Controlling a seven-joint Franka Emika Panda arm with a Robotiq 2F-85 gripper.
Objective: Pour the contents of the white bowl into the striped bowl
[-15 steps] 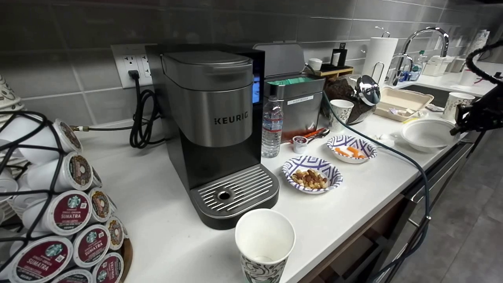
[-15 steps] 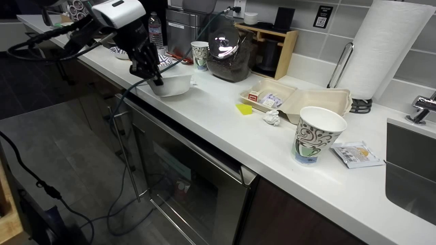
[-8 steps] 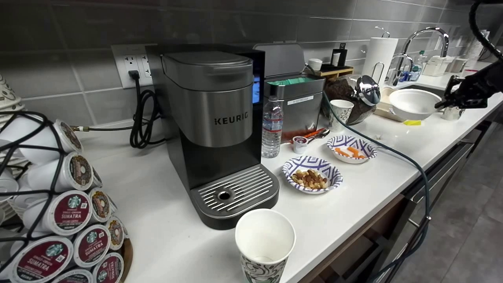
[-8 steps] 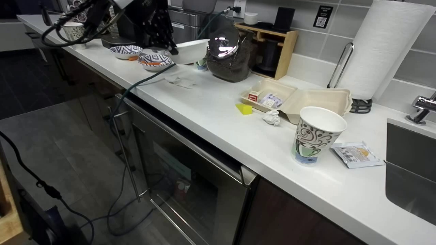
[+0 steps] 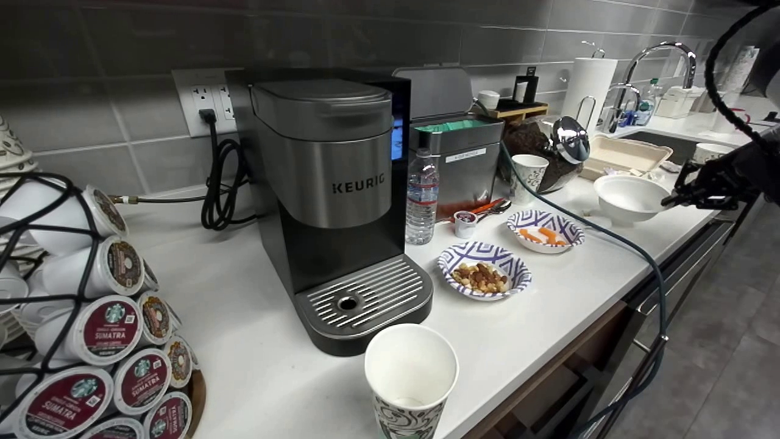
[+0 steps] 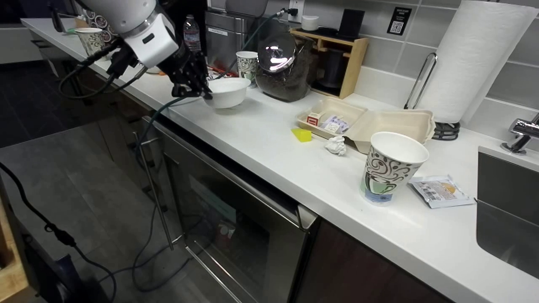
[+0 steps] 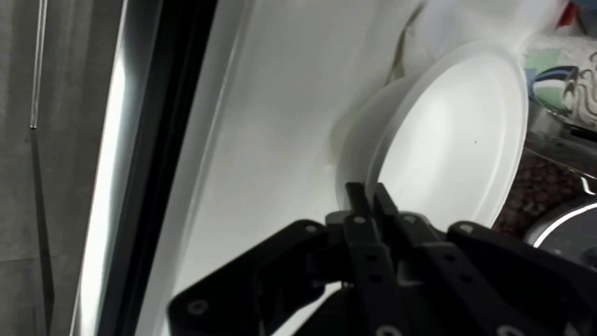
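Observation:
The plain white bowl is held by its rim in my gripper, low over the counter. It also shows in an exterior view; I cannot tell whether its base touches the counter. In the wrist view the fingertips are shut on the rim of the white bowl, one finger inside and one outside. Its visible inside is plain white with one tiny dark speck. The striped bowl holds orange carrot pieces and stands left of the white bowl, apart from it; in an exterior view it is mostly hidden behind the gripper.
A patterned bowl with nuts stands nearer the coffee machine. A dark green cable crosses the counter between the striped and white bowls. A paper cup, glass jar and takeout box stand behind and beside.
The gripper lifted the white bowl from low by the counter's front edge half a second ago, and has since lowered it again, farther back from the edge. The other bowls have not moved.

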